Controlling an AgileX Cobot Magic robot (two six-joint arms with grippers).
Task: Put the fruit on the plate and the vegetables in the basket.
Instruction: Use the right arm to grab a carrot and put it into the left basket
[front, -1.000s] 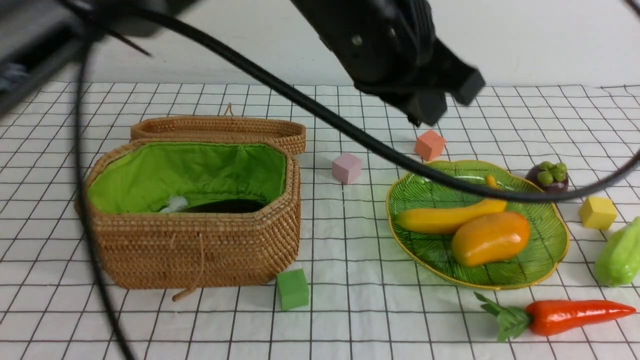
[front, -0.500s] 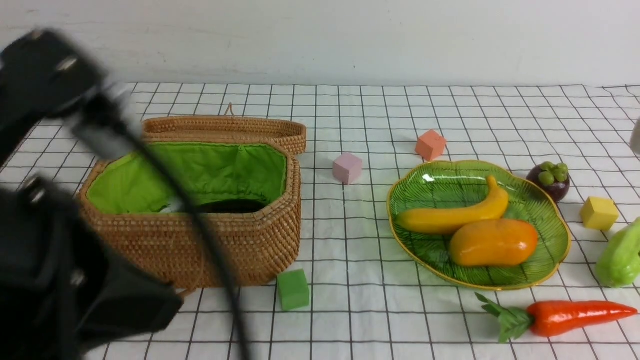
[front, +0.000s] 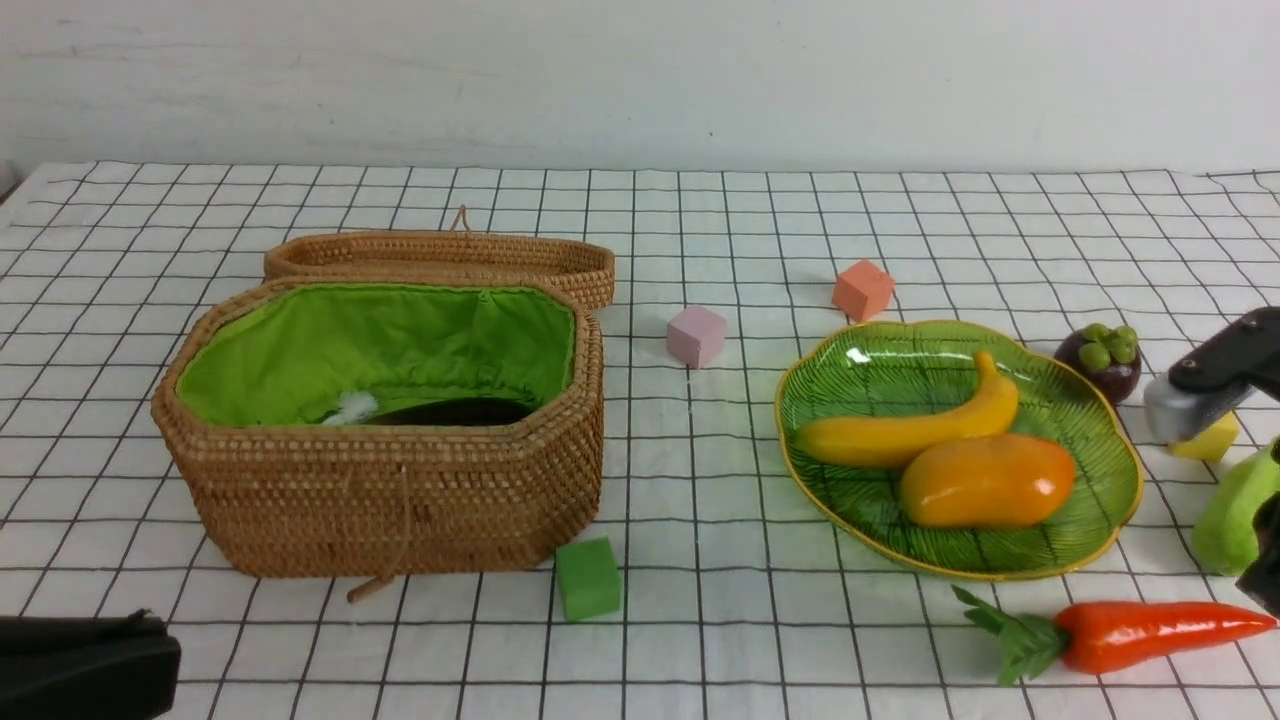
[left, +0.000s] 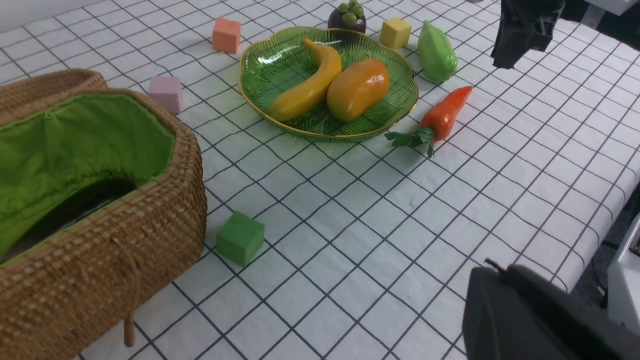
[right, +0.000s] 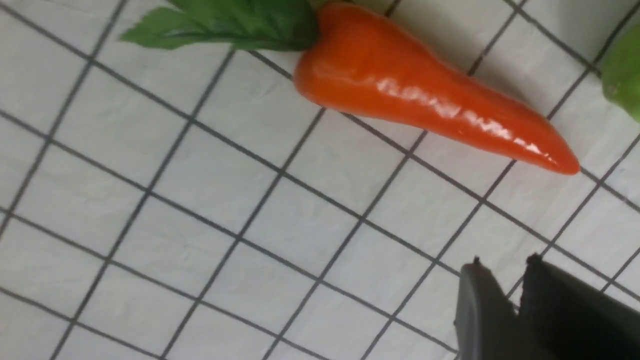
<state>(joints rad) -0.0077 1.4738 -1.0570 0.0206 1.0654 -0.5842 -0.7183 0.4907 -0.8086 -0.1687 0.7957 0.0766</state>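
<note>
The banana (front: 910, 425) and mango (front: 985, 480) lie on the green leaf plate (front: 1110, 500). The mangosteen (front: 1098, 355) stands on the cloth just behind the plate. The carrot (front: 1150, 630) and pale green gourd (front: 1230, 515) lie on the cloth at the right. A dark shape (front: 460, 412) rests low inside the open basket (front: 380, 500). My left gripper (left: 500, 267) is shut and empty, high above the near left corner. My right gripper (right: 504, 260) hovers near the carrot's (right: 430, 100) pointed end, slightly open with nothing between its fingers.
Small cubes sit on the checked cloth: pink (front: 695, 336), orange (front: 862, 290), green (front: 588, 578) by the basket's front corner, and yellow (front: 1208, 440) partly behind my right arm (front: 1215, 385). The basket lid (front: 440, 255) lies open behind it. The table edge runs along the near side.
My left arm swung from above the plate across to the left, high above the near left corner. My right arm came in at the right edge, over the gourd.
</note>
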